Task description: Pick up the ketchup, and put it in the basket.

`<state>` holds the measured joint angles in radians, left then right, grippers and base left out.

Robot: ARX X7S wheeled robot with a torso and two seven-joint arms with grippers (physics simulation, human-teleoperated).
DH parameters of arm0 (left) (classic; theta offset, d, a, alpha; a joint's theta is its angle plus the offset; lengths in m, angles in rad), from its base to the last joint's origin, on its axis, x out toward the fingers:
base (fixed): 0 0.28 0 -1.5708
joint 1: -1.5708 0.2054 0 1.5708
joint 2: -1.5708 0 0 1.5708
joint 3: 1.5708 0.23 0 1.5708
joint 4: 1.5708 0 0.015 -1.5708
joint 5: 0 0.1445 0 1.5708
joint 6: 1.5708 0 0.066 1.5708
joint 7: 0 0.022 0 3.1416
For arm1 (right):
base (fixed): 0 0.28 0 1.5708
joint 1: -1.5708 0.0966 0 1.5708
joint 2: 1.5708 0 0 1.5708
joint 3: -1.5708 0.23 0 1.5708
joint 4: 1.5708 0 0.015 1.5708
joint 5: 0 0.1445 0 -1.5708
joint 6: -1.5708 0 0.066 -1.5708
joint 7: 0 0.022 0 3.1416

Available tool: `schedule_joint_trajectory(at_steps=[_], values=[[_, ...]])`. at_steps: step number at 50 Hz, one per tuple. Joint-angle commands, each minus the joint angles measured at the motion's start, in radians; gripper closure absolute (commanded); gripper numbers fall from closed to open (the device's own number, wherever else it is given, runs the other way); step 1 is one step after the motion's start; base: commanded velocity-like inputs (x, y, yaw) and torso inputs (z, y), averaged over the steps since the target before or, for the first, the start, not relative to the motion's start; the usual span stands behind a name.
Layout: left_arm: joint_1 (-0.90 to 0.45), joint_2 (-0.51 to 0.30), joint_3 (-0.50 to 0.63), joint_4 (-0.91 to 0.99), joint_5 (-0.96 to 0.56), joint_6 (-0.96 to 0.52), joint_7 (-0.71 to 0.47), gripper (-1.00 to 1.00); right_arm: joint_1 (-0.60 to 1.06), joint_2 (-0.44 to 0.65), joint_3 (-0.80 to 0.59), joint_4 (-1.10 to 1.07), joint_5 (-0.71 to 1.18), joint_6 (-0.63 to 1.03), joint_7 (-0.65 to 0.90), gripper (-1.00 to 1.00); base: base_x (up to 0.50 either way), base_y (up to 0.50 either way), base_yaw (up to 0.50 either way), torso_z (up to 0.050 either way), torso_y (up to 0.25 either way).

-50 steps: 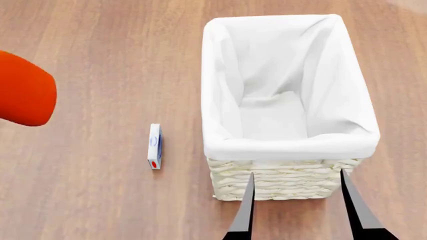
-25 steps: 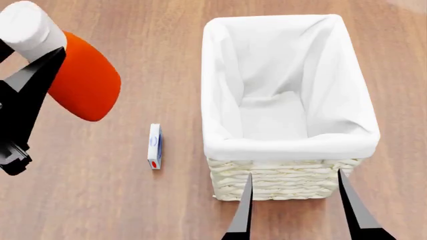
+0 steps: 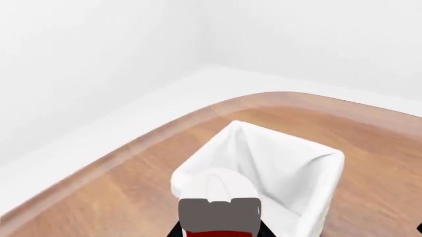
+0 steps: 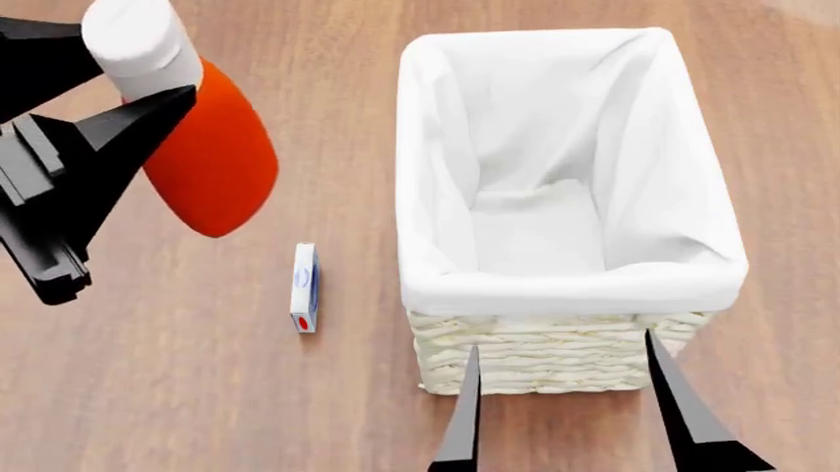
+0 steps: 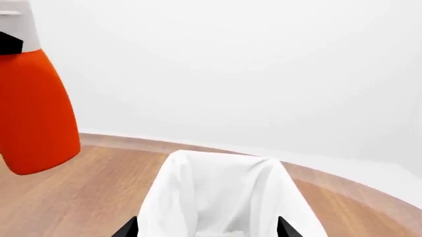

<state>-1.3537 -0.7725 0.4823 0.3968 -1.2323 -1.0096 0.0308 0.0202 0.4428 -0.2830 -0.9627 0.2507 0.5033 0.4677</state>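
One ketchup (image 4: 210, 162) bottle, one basket (image 4: 565, 285), one little white-and-blue box (image 4: 305, 287) on the wooden worktop (image 4: 171, 393), and two end effectors in play. That's the whole count from the head view.

Left end effector (image 4: 132, 69) has its black fingers clamped around the bottle right below the white cap, so the jaws are only as wide as the neck. The bottle hangs tilted in the air, cap up toward the far left, orange body angled down toward the basket, but it's off to the basket's left side, above the worktop and not over the opening. The small box lies on the worktop between bottle and basket, just beside the basket's left wall.

Right end effector (image 4: 565, 408) sits at the near side of the basket with its two fingers spread wide apart, gripping nothing.

Hard to make out: the label isn't visible from any angle, only plain orange. Left wrist view mostly shows the basket, worktop and white background, with a grey block and a bit of red at the bottom. Right wrist view cuts the bottle off at the frame edge.
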Motion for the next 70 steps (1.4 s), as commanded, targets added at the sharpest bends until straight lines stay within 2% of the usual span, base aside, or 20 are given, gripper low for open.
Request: schedule_joint_trajectory(at_steps=[1, 3, 8, 11, 17, 23, 34, 41, 48, 70], values=[[-0.088, 0.029, 0.035, -0.069, 0.007, -0.034, 0.082, 1.00, 0.049, 0.046, 0.054, -0.058, 0.156, 0.052, -0.056, -1.00, 0.00, 0.00, 0.00, 0.000, 0.000], [-0.102, 0.033, 0.033, -0.061, -0.007, -0.039, 0.089, 1.00, 0.079, 0.065, 0.072, -0.076, 0.209, 0.085, -0.062, -1.00, 0.00, 0.00, 0.00, 0.000, 0.000], [-0.146, 0.049, 0.063, -0.070, 0.004, -0.061, 0.131, 1.00, 0.222, 0.280, -0.021, -0.084, 0.411, 0.025, 0.067, -1.00, 0.00, 0.00, 0.00, 0.000, 0.000], [-0.161, 0.052, 0.077, -0.072, 0.009, -0.064, 0.163, 1.00, 0.288, 0.365, -0.067, -0.083, 0.504, -0.020, 0.096, -1.00, 0.00, 0.00, 0.00, 0.000, 0.000], [-0.194, 0.057, 0.111, -0.088, 0.031, -0.070, 0.239, 1.00, 0.379, 0.456, -0.082, -0.077, 0.637, -0.063, 0.085, -1.00, 0.00, 0.00, 0.00, 0.000, 0.002], [-0.217, 0.071, 0.129, -0.105, 0.037, -0.083, 0.258, 1.00, 0.473, 0.497, -0.119, -0.065, 0.661, 0.015, 0.079, -1.00, 0.00, 0.00, 0.00, 0.000, 0.000], [-0.289, 0.102, 0.165, -0.145, 0.043, -0.130, 0.285, 1.00, 0.635, 0.507, -0.173, -0.059, 0.740, 0.146, 0.065, -1.00, 0.00, 0.00, 0.00, 0.000, 0.000], [-0.301, 0.106, 0.165, -0.152, 0.039, -0.133, 0.287, 1.00, 0.660, 0.497, -0.194, -0.046, 0.764, 0.149, 0.034, -1.00, 0.00, 0.00, 0.00, 0.000, 0.001], [-0.290, 0.109, 0.155, -0.141, 0.018, -0.130, 0.275, 1.00, 0.629, 0.467, -0.183, -0.008, 0.775, 0.081, 0.009, -1.00, 0.00, 0.00, 0.00, 0.000, 0.000], [-0.270, 0.106, 0.153, -0.137, 0.006, -0.120, 0.260, 1.00, 0.618, 0.378, -0.234, 0.055, 0.697, 0.043, -0.030, -1.00, 0.00, 0.00, 0.00, 0.000, 0.000]])
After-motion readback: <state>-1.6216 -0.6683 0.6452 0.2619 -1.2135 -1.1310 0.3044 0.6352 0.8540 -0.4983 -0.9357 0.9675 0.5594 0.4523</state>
